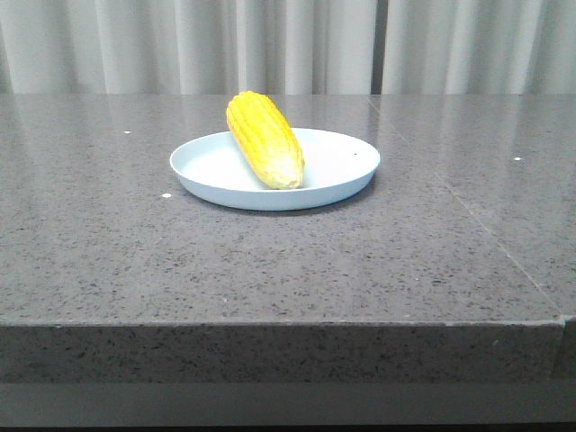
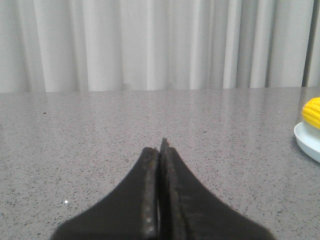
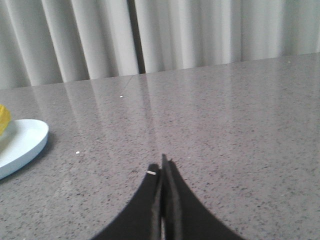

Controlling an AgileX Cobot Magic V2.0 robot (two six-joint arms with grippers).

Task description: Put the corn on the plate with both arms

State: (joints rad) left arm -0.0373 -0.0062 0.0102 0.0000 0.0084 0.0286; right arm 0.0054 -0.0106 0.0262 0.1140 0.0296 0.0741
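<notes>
The yellow corn [image 1: 264, 139] lies inside the pale blue-white plate [image 1: 342, 171] at the middle of the grey table, its paler tip toward the front. Neither arm shows in the front view. In the left wrist view my left gripper [image 2: 160, 150] is shut and empty, well above the table, with the corn [image 2: 312, 112] and the plate [image 2: 306, 141] off at the picture's edge. In the right wrist view my right gripper [image 3: 161, 167] is shut and empty, with the plate [image 3: 22, 142] and a sliver of corn [image 3: 3, 119] at the opposite edge.
The grey speckled table [image 1: 270, 261] has its front edge near the camera. A seam [image 1: 468, 211] runs across its right part. White curtains [image 1: 288, 45] hang behind the table.
</notes>
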